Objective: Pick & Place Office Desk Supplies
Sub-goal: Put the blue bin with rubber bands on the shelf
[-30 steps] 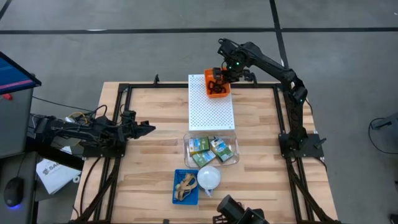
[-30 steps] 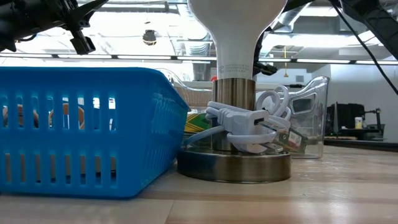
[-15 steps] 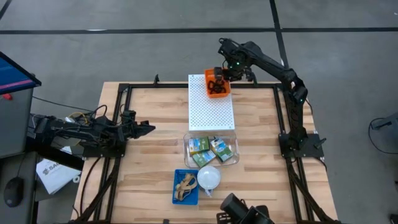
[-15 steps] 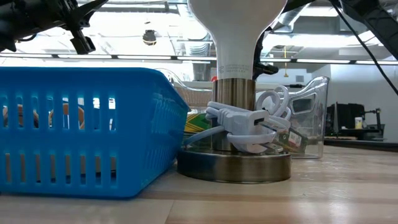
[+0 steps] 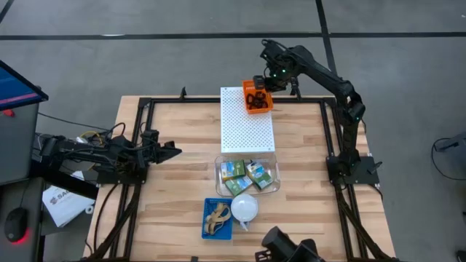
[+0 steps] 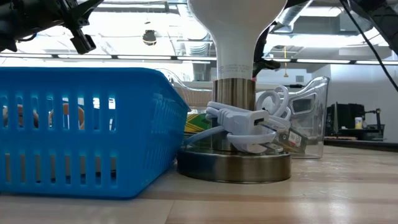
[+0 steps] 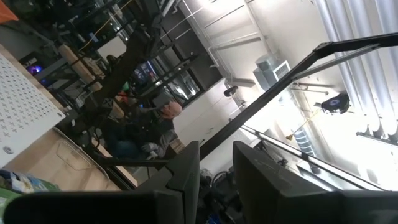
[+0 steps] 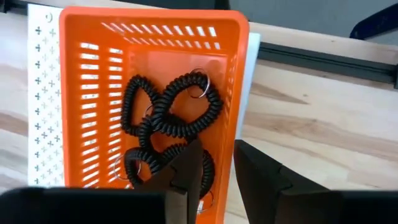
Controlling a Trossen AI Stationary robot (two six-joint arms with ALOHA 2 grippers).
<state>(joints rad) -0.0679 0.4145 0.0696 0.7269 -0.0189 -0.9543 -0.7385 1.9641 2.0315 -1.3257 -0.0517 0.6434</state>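
An orange slotted basket (image 5: 255,99) holding black coiled loops (image 8: 168,118) sits over the far right corner of a white pegboard (image 5: 247,127). My right gripper (image 5: 263,85) is at the basket's right wall, part open. Yellow-and-green crayon boxes (image 5: 247,175) lie in a clear bin. Tan rubber bands (image 5: 216,217) lie in a blue basket (image 6: 81,127). My left gripper (image 5: 175,151) waits part open over the table's left part, touching nothing. My right gripper is just above the orange basket's right side wall (image 8: 228,155), one finger (image 8: 186,171) to each side. The fingers come from above, slanting down from the far side. Whether the basket's bottom is off the pegboard, I cannot tell.
A lamp with a white shade (image 5: 245,207), a round metal base (image 6: 233,165) and a bundled white cable stands between the blue basket and the clear bin (image 5: 271,188). A black frame (image 5: 325,131) borders the work area. Bare wood lies left and right of the pegboard.
My right gripper, part open above the orange basket, has moved a little toward the table's far right corner. The basket has shifted too and has turned slightly.
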